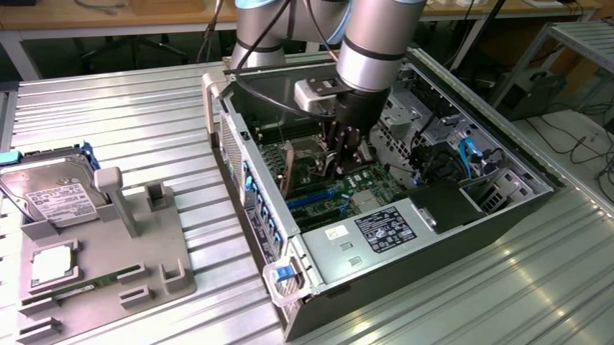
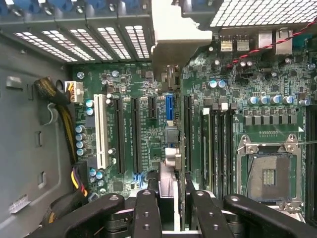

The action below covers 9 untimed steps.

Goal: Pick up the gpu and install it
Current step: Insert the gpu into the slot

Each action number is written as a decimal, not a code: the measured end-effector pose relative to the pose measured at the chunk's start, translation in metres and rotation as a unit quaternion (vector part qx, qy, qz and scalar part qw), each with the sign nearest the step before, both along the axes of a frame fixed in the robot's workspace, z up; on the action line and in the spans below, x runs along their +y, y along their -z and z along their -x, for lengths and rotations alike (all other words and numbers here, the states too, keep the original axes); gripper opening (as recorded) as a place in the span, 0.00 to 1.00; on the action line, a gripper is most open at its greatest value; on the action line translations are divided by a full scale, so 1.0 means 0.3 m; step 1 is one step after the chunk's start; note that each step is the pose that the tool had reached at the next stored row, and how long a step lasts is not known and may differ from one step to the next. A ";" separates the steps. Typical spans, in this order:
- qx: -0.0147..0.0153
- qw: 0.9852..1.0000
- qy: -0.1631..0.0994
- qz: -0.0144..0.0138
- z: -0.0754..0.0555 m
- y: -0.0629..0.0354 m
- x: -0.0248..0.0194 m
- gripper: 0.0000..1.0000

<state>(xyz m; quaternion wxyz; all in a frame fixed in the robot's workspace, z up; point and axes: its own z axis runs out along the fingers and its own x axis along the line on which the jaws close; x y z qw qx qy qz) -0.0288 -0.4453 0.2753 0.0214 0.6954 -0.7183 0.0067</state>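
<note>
Black jointed claw point(image 2: 168, 198) is clamping narrowly on the gpu point(image 2: 173, 49), a thin dark circuit card with a silver end bracket, which is hanging edge-on between its fingers point(image 2: 146, 213) just above the green motherboard point(image 2: 257, 129) and its slots. Any tilt or misalignment while pressing is likely risking a jammed edge connector or a bent bracket.
</note>
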 end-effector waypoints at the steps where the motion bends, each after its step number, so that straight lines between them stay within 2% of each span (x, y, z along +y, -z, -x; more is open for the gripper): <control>1: -0.003 1.000 0.000 0.000 0.002 0.002 0.003 0.29; 2: -0.006 1.000 0.000 0.000 0.005 0.006 0.006 0.29; 3: -0.006 1.000 0.000 0.000 0.016 0.013 0.008 0.29; 5: -0.006 1.000 -0.001 -0.001 0.039 0.023 0.008 0.29; 7: -0.006 1.000 -0.001 -0.003 0.051 0.030 0.008 0.29; 9: -0.006 1.000 -0.001 -0.004 0.054 0.040 0.007 0.29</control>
